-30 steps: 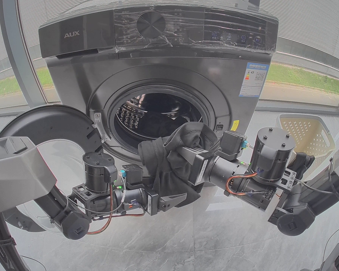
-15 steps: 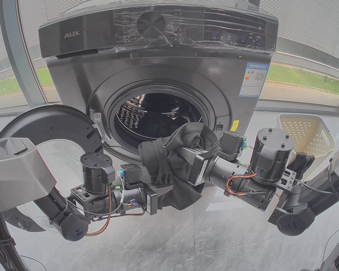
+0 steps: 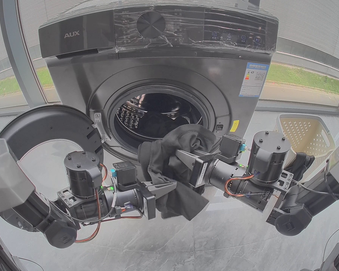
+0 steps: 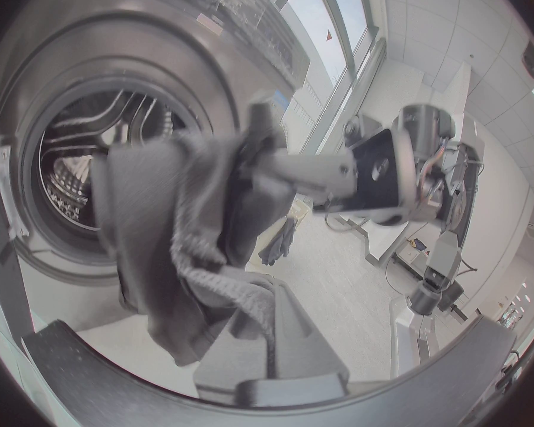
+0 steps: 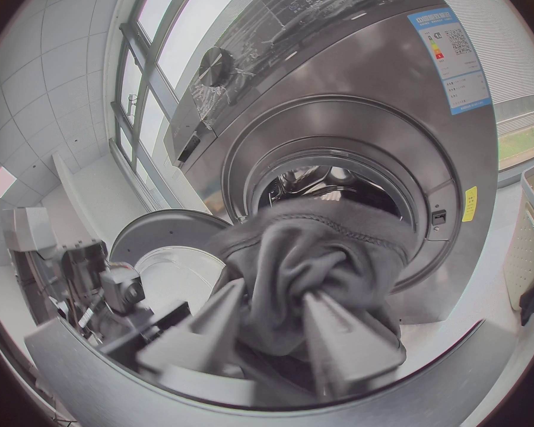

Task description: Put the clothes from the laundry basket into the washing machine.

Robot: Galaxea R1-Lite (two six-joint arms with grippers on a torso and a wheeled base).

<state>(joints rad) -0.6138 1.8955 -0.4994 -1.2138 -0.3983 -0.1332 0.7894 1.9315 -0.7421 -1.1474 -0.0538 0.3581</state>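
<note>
STEP: loading, garment outside the drum | right tool [image 5: 277, 295] clamped on the bunched dark garment [image 3: 169, 147], just before the washing machine [image 3: 158, 68] mouth | left tool [image 3: 165, 187] at the hanging hem, closed on it | CLOTH: limp, tail drooping | NEXT: likely lift tail, push past rim.

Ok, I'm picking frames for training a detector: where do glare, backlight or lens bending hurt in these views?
Head view: daylight comes from behind the washing machine, the film on its control panel glints, and the window frames bow. Left wrist view: bright window, black rounded corners. Right wrist view: window washed white, highlights mirrored in the drum.
</note>
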